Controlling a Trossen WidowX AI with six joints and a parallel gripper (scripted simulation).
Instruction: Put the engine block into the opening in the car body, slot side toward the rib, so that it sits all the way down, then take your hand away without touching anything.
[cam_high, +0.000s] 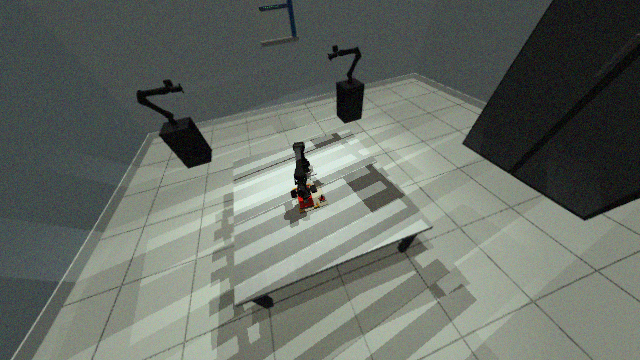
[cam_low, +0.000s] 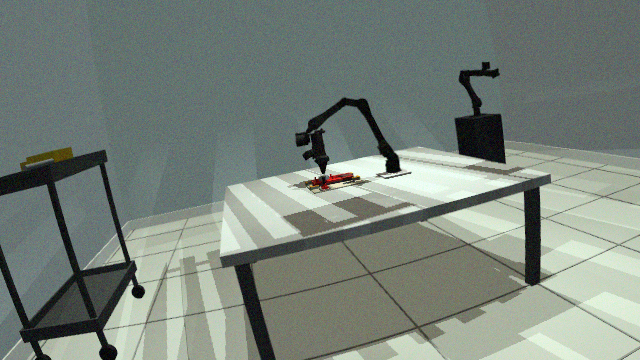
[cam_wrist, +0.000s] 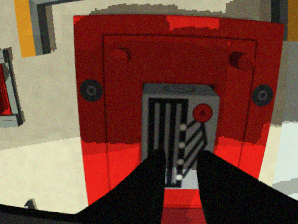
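The red car body (cam_wrist: 107, 129) (cam_high: 306, 204) (cam_low: 337, 179) lies flat on a beige board on the table (cam_high: 325, 240) (cam_low: 400, 195). The grey engine block (cam_wrist: 173, 112), with black stripes and a red round cap at its right, sits inside the opening in the middle of the car body. My gripper (cam_wrist: 180, 159) (cam_high: 302, 192) (cam_low: 324, 172) points straight down over the near edge of the block. Its fingers stand close together with only a narrow gap, and nothing is between them. I cannot tell whether the fingertips touch the block.
Orange and grey corner marks (cam_wrist: 40, 3) lie on the board beyond the car body. Two other arms on black pedestals (cam_high: 185, 140) (cam_high: 349, 97) (cam_low: 478, 135) stand behind the table. A wheeled cart (cam_low: 60, 165) stands at the left, and a dark cabinet (cam_high: 575, 100) at the right.
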